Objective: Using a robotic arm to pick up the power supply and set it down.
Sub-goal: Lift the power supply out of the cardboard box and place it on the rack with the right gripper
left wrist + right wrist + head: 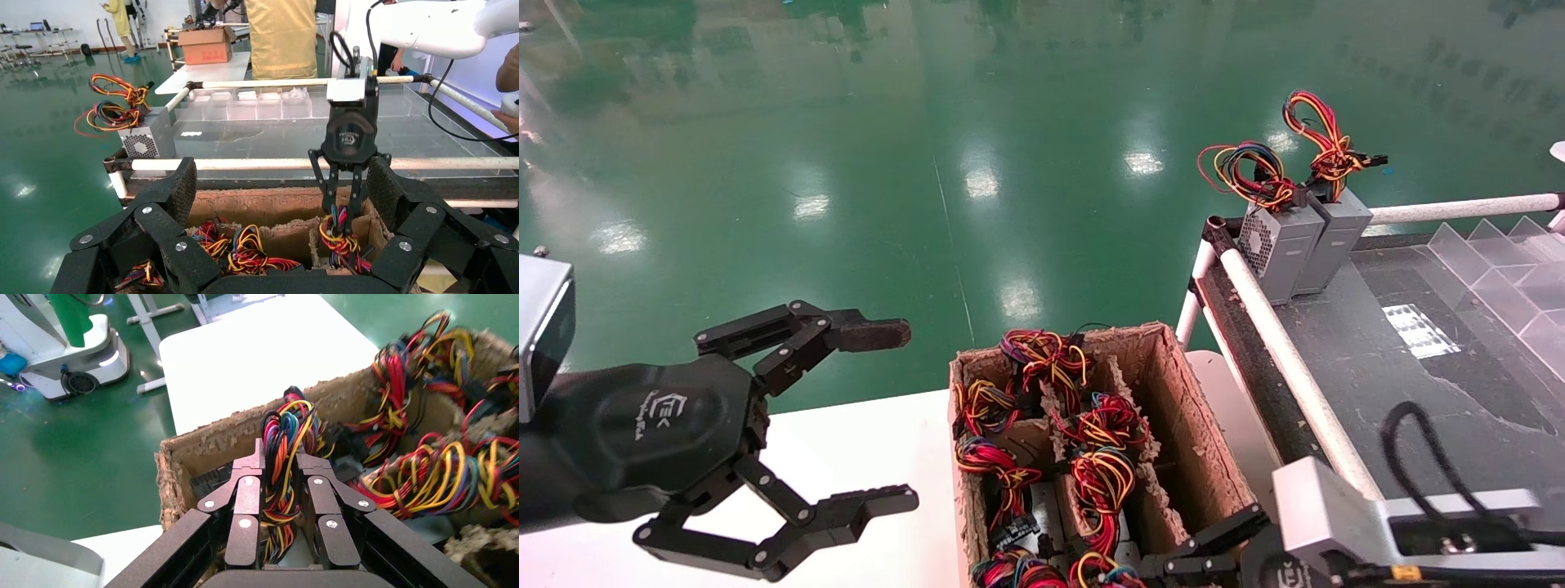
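My right gripper (280, 454) reaches down into the near end of the cardboard box (1164, 392). It is shut on the upright wire bundle (283, 432) of a power supply whose grey body is hidden below. The left wrist view shows the same grip, the right gripper (343, 211) pinching the wire bundle (339, 239). More wire bundles (1103, 482) fill the box's compartments. Two grey power supplies (1283, 245) stand upright on the bench at the back right. Over the white table left of the box, my left gripper (903, 415) hangs open and holds nothing.
A white rail (1283, 339) edges the dark bench (1385, 359) right of the box. Clear plastic dividers (1500, 261) stand at the bench's far right. The white table (870, 457) lies under the left arm. Green floor lies beyond.
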Robot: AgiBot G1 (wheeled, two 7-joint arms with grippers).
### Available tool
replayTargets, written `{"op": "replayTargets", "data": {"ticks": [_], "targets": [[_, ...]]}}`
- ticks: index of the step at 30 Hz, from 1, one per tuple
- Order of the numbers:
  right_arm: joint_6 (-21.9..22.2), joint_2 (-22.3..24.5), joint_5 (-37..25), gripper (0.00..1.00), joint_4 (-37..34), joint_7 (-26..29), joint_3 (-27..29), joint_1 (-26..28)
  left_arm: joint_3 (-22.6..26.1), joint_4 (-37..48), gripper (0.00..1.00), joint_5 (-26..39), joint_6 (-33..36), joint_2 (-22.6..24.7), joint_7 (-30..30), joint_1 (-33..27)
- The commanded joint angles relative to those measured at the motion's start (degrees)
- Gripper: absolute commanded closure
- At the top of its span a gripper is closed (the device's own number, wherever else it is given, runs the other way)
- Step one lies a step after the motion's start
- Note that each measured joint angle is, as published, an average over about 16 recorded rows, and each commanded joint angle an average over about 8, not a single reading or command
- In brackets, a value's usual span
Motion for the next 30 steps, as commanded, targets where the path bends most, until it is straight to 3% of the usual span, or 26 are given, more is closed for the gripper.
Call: {"op": "replayTargets", "data": {"ticks": [1, 9, 19, 30], "targets": [[-0.21, 0.4, 0.98, 1.0, 0.12, -0.43, 0.53, -0.01, 0.0, 0.0, 0.0, 0.0, 0.0, 0.0, 0.0, 0.0], [0.13, 3.31, 5.9, 1.0, -0.32, -2.47, 4.27, 0.52, 0.0, 0.0, 0.0, 0.0, 0.0, 0.0, 0.0, 0.0], [1.94, 7.29, 12.18, 1.0, -0.33, -9.68, 11.58, 2.33, 0.0, 0.0, 0.0, 0.0, 0.0, 0.0, 0.0, 0.0], [8.21, 10.05, 10.94, 1.0, -3.67, -14.49, 16.51, 6.46, 0.01, 0.0, 0.0, 0.0, 0.0, 0.0, 0.0, 0.0]]}}
